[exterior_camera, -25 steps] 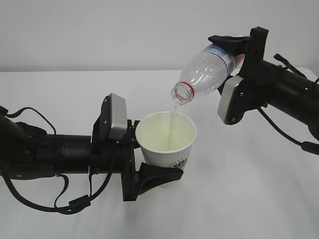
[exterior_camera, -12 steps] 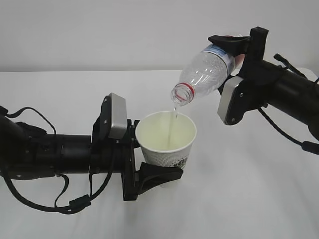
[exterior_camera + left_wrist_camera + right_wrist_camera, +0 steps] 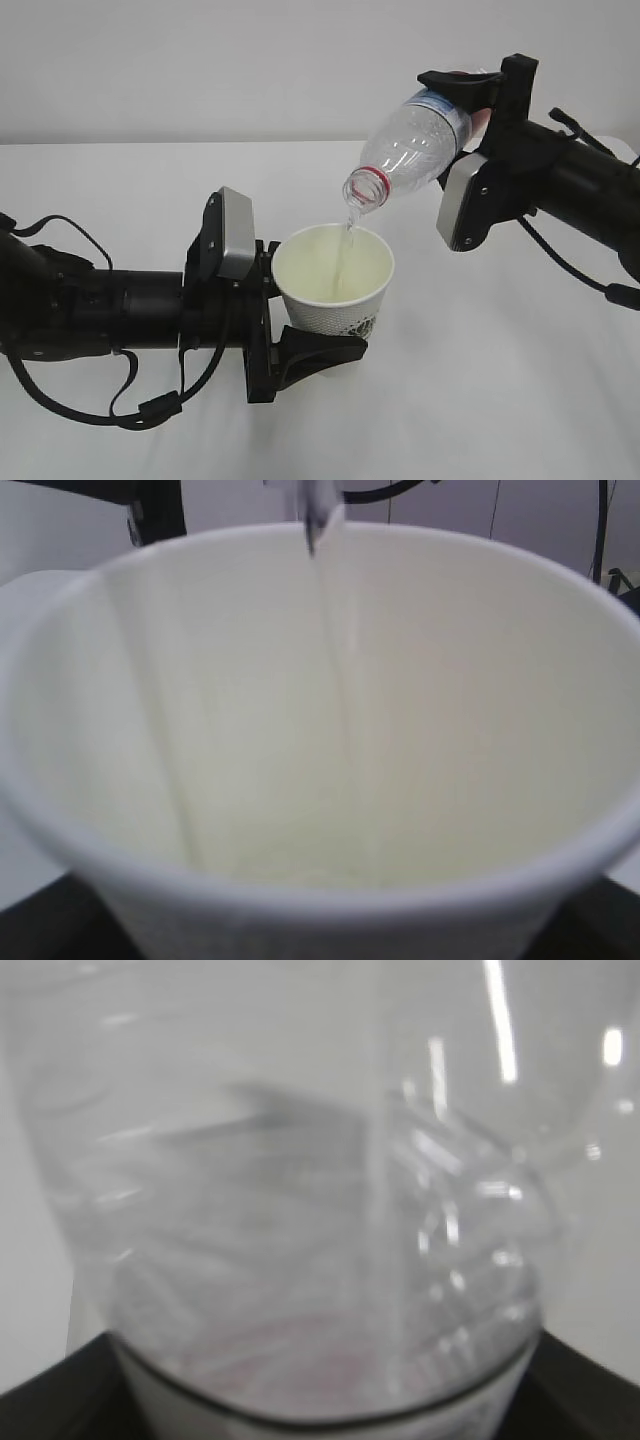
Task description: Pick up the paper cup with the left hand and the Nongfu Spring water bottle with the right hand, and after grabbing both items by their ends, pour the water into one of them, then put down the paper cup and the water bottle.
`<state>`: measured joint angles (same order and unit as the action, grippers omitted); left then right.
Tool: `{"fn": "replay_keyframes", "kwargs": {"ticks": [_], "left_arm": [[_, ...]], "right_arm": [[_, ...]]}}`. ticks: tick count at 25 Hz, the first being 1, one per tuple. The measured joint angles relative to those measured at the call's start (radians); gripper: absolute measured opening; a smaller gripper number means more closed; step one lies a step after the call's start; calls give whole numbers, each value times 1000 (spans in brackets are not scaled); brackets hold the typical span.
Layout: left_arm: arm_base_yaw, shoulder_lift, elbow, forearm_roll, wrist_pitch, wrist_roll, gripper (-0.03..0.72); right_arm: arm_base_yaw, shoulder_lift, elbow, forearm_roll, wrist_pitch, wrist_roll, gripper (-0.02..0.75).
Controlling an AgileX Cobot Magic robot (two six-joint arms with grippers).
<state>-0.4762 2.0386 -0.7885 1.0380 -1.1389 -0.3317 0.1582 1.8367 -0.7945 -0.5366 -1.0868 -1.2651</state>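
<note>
My left gripper [image 3: 300, 305] is shut on the paper cup [image 3: 335, 285], holding it upright above the table. The cup's cream interior [image 3: 330, 730] fills the left wrist view. My right gripper [image 3: 458, 112] is shut on the base end of the Nongfu Spring water bottle [image 3: 412, 148]. The bottle is tilted, its open mouth with the red neck ring [image 3: 366, 188] just over the cup's rim. A thin stream of water [image 3: 346, 245] runs from the mouth into the cup, and the same water [image 3: 338, 660] shows falling inside it. The clear bottle [image 3: 300, 1210] fills the right wrist view.
A white table [image 3: 520, 390] lies beneath both arms, with a plain pale wall behind its far edge. The left arm's black cables [image 3: 120, 405] loop low over the table at the front left.
Both arms hold still. The thin stream keeps running from the bottle into the cup.
</note>
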Motion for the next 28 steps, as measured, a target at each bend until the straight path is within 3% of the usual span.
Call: {"fn": "replay_keyframes", "kwargs": {"ticks": [28], "left_arm": [[0, 0, 0, -12, 0, 0, 599]], "right_arm": [[0, 0, 0, 0, -2, -3, 542]]}}
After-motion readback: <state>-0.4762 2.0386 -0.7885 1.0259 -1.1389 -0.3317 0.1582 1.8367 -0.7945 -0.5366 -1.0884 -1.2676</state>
